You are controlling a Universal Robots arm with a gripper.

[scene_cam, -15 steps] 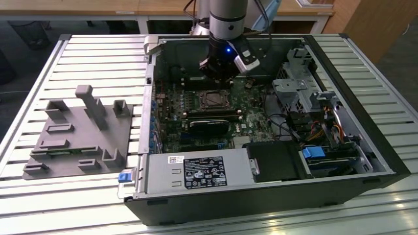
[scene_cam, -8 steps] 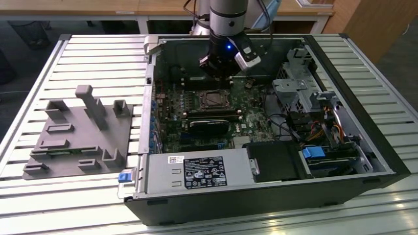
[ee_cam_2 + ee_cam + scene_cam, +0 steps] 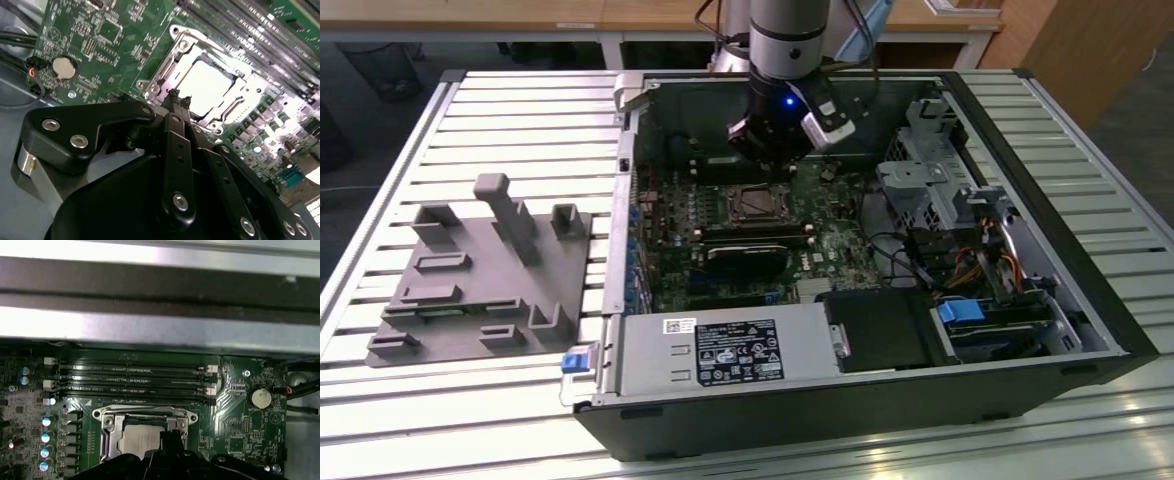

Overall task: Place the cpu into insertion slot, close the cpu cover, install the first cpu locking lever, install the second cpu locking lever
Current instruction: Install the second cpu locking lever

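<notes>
Your gripper (image 3: 177,100) is down inside the open PC case (image 3: 1067,330), hanging just above the motherboard (image 3: 100,45) at the edge of the insertion slot (image 3: 754,205). In the second wrist view the fingers (image 3: 172,150) are pinched right together with nothing between them, tips nearly on the socket's metal rim. The cpu (image 3: 207,85) is already seated in the slot, silvery face up, and the cpu cover (image 3: 245,92) lies flat over it, framing the chip through its window; you can see the same in the first wrist view, cpu at (image 3: 140,440). From the socket, the four long memory slots (image 3: 135,380) sit on the side toward the case wall, and the coin battery (image 3: 260,398) is off at about 2 o'clock from the chip there. Outside the case, a grey fixture block (image 3: 487,270) sits on the slatted table (image 3: 520,110), at 9 o'clock from the case in the exterior view.
</notes>
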